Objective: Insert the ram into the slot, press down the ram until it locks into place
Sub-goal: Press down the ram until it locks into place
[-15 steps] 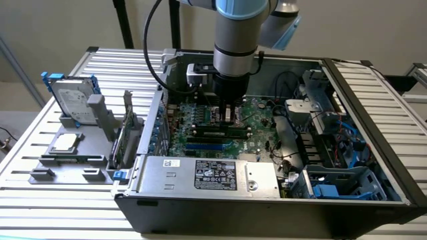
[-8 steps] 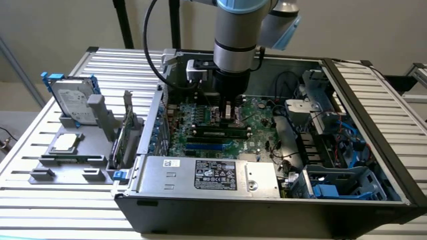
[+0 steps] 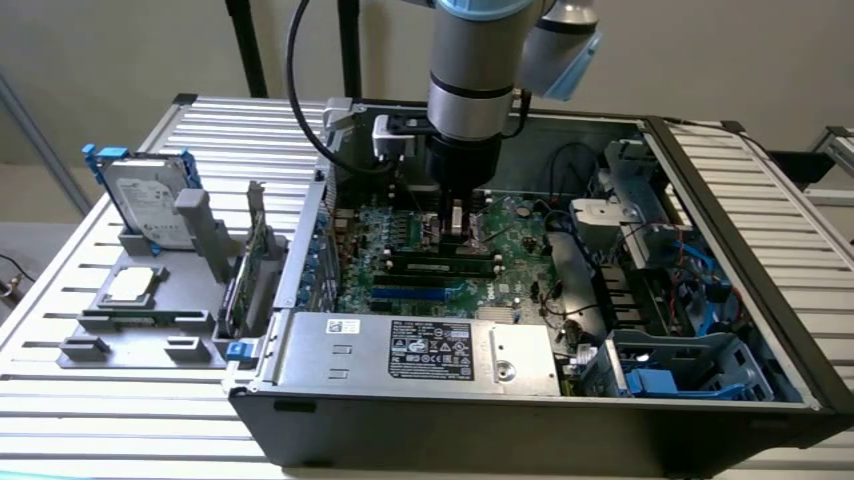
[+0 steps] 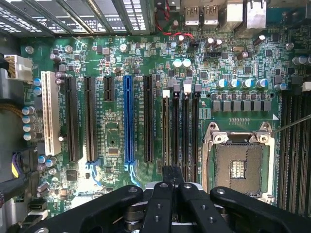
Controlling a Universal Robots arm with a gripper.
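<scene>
The ram (image 3: 424,267) is a thin green stick with dark chips, standing on edge in one of the black memory slots (image 3: 441,256) of the motherboard in the open computer case. My gripper (image 3: 461,245) reaches straight down over it, a little toward the exterior view's right of its middle. In the wrist view the four parallel slots (image 4: 184,136) with white end clips run away from my gripper (image 4: 172,171), whose black fingers (image 4: 163,204) are shut together right above them. I cannot tell whether the tips touch the ram's top edge.
The blue slot (image 4: 128,116) and a white slot (image 4: 50,111) lie beside the memory slots, the square metal processor socket (image 4: 238,165) on the other side. The silver power supply (image 3: 414,350) fills the left half of the case's front in the exterior view. A hard drive (image 3: 140,200) stands outside on a grey holder (image 3: 134,330).
</scene>
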